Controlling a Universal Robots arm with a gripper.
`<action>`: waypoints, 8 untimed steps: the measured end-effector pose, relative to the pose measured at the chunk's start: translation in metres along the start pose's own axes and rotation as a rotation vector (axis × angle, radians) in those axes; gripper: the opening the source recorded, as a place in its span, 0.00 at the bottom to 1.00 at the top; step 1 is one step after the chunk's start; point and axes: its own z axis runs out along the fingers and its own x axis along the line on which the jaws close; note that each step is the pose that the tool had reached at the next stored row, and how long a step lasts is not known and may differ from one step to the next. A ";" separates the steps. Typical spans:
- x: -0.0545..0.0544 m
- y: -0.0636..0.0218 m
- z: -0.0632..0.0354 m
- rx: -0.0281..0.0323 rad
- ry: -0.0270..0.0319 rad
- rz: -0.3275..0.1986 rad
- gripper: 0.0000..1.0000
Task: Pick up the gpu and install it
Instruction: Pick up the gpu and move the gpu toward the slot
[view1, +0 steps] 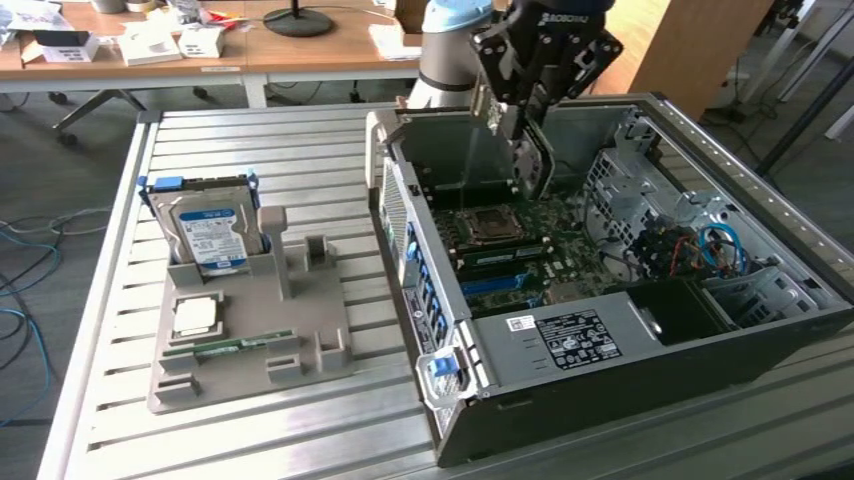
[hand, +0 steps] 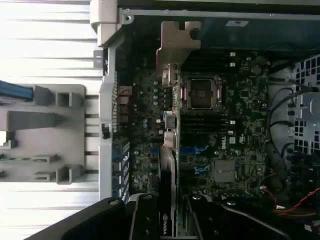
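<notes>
The gpu (view1: 534, 165), a thin card with a silver bracket, hangs on edge from my gripper (view1: 518, 125), which is shut on its top edge. It is held over the far part of the open computer case (view1: 601, 335), high above the motherboard (view1: 514, 250). In the wrist view the gpu (hand: 172, 150) appears edge-on between my fingers (hand: 146, 222), with its silver bracket (hand: 177, 42) at the far end toward the case's rear wall. The CPU socket (hand: 201, 94) lies beside the card's line.
On the exterior view's left a grey holder (view1: 247, 340) carries a blue-labelled hard drive (view1: 210, 235), a small white square part (view1: 196, 317) and a RAM stick (view1: 240, 347). Cables and a drive cage (view1: 707, 250) fill the case's right side. All of this rests on a slatted metal table (view1: 267, 140).
</notes>
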 end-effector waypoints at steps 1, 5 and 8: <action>-0.020 0.0004 0.0002 -0.0001 0.0001 0.000 0.26; -0.038 0.0007 0.0005 -0.0003 0.0001 0.000 0.26; -0.051 0.0009 0.0007 -0.0003 0.0001 0.000 0.26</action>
